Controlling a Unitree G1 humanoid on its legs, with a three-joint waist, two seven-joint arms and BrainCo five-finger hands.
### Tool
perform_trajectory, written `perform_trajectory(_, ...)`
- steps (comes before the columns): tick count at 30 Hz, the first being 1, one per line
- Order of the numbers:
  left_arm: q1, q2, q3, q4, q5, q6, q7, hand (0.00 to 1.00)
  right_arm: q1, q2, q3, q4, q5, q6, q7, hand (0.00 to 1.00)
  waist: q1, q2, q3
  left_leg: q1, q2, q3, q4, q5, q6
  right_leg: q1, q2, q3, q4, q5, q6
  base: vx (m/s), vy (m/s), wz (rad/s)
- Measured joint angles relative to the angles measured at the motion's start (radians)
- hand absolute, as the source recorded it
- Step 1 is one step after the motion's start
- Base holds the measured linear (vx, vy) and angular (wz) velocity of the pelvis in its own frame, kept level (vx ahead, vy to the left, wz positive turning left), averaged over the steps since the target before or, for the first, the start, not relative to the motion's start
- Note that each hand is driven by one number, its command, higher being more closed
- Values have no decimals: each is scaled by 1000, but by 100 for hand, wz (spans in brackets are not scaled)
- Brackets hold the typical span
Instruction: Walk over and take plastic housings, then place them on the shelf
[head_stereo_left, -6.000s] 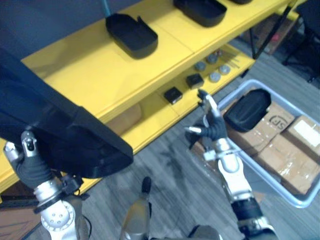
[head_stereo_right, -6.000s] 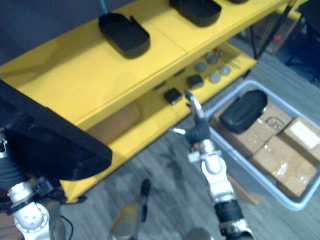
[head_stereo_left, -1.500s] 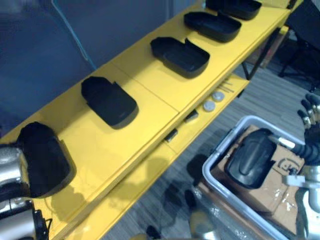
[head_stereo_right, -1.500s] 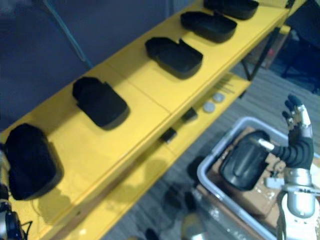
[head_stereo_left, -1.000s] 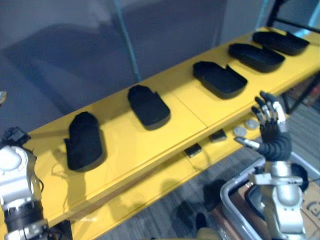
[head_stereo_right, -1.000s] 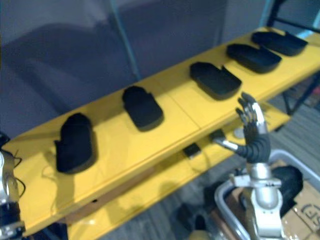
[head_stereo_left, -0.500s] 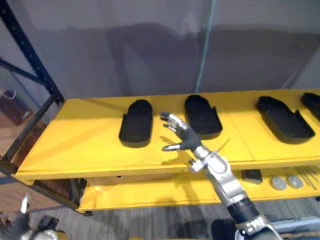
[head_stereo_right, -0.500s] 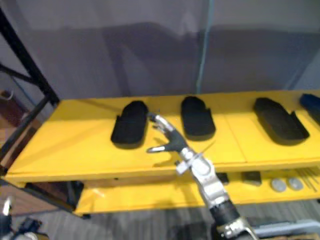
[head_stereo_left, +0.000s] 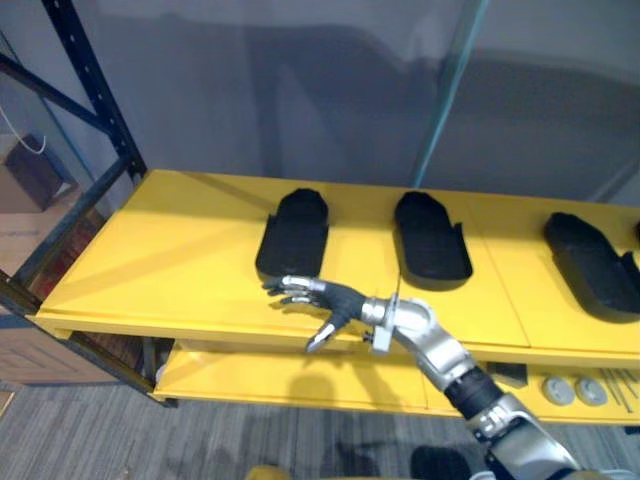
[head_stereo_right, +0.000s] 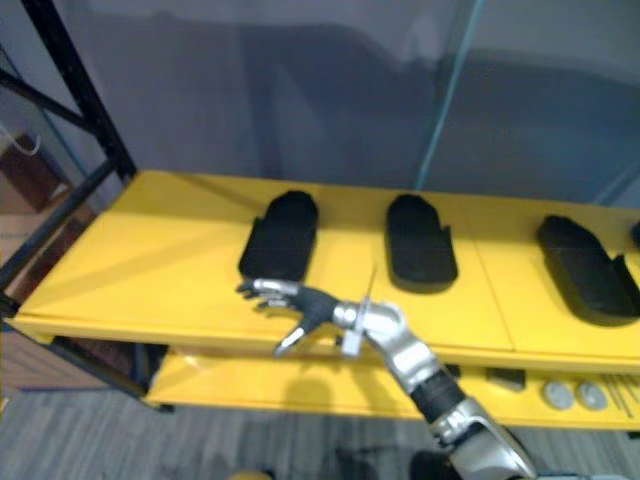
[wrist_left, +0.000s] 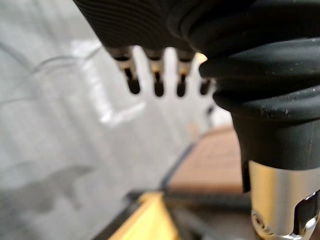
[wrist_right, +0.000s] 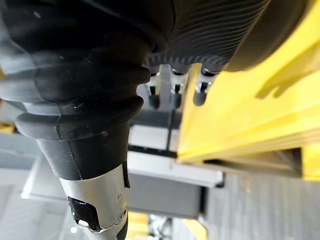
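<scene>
Black plastic housings lie in a row on the top board of the yellow shelf (head_stereo_left: 170, 250): the left housing (head_stereo_left: 293, 232), the middle housing (head_stereo_left: 431, 235) and the right housing (head_stereo_left: 590, 262), each apart from the next. The right hand (head_stereo_left: 322, 300) hangs over the shelf's front edge, just before the left housing, fingers spread wide and holding nothing. The left hand (wrist_left: 157, 75) has its fingers straight, nothing in them. Two round discs (head_stereo_left: 557, 392) sit on the lower shelf.

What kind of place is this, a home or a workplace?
Probably a workshop or factory storeroom: a yellow shelf on a dark metal frame carries a row of black plastic housings.
</scene>
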Motion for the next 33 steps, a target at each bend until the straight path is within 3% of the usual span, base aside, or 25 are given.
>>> perform_trajectory(5, 1, 2, -75, 58, 2, 75, -131, 0, -15, 1, 16, 3, -4, 1, 37, 0, 0, -12, 20, -1, 0, 1, -1, 1, -2, -2, 0, 1, 0, -1, 0, 5, 20, 0)
perform_trajectory(9, -3, 3, -100, 82, -30, 78, -163, 0, -28, 14, 44, 9, -4, 2, -8, 0, 0, -13, 21, 1, -1, 3, 0, 1, -4, -2, -1, 2, 0, -1, 0, 30, 29, 0)
perform_trajectory(16, -17, 13, -131, 81, -36, 77, -164, 0, -32, 104, 17, 154, -46, -14, -106, 0, 4, 4, 58, 19, -9, 1, -4, 1, -4, 18, -8, -1, 0, -6, 9, 7, 16, 1)
perform_trajectory(22, -15, 12, -157, 81, -36, 77, -162, 0, -53, 165, -14, 277, -63, -26, -189, 0, 26, 9, 70, 34, -17, -9, -22, 2, -3, 31, -16, -21, 0, -17, 21, 15, 25, 6)
perform_trajectory(33, -20, -2, -168, 71, -38, 76, -160, 0, -129, 212, -56, 414, -65, -83, -256, 0, 43, 11, 101, 36, -42, -17, -20, 0, 1, 42, -43, -33, 1, -15, 30, 23, 46, 5)
